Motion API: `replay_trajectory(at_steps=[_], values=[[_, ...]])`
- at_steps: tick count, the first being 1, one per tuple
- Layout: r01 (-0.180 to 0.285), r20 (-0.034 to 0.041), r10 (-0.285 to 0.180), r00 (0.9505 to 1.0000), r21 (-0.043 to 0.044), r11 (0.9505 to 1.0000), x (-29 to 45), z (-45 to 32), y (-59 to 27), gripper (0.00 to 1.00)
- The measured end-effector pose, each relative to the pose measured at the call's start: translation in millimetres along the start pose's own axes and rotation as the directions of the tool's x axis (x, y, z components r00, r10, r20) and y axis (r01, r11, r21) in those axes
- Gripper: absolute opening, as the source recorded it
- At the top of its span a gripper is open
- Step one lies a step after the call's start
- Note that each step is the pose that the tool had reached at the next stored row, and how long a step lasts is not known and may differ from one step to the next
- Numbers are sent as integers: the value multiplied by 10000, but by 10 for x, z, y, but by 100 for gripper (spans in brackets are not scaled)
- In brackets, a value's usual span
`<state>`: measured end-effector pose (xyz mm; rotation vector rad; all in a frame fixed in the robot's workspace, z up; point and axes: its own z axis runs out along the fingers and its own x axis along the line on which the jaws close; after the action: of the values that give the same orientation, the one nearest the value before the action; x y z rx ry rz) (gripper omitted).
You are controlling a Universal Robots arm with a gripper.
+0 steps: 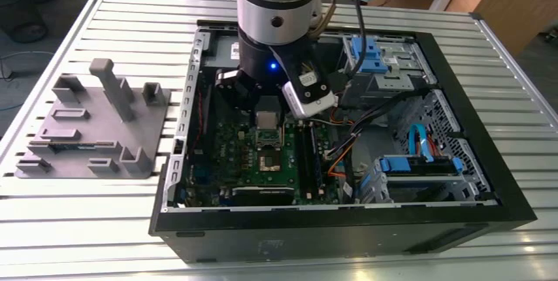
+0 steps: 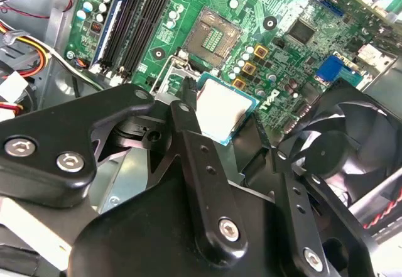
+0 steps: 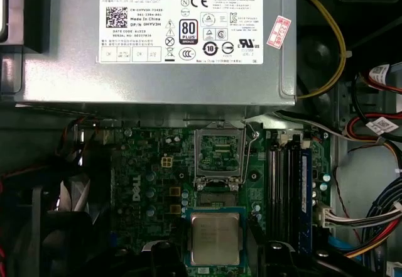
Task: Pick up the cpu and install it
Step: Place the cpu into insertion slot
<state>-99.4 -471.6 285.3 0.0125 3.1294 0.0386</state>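
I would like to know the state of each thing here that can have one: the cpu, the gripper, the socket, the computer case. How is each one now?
cpu, held between the jaws above the motherboard, not yet seated.
gripper, shut on the cpu.
cpu socket, open and empty.
computer case, lying on its side, open, inside exposed.
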Motion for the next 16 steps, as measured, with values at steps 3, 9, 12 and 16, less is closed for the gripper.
replay_trajectory(at_steps=[3, 9, 12, 16], values=[[1, 1, -1, 10000, 0, 10000, 0, 29, -8, 47], [1, 1, -1, 10000, 0, 10000, 0, 113, -51, 47], [1, 0, -1, 10000, 2, 10000, 1, 165, -75, 47], [0, 1, 0, 10000, 3, 10000, 2, 238, -95, 47]])
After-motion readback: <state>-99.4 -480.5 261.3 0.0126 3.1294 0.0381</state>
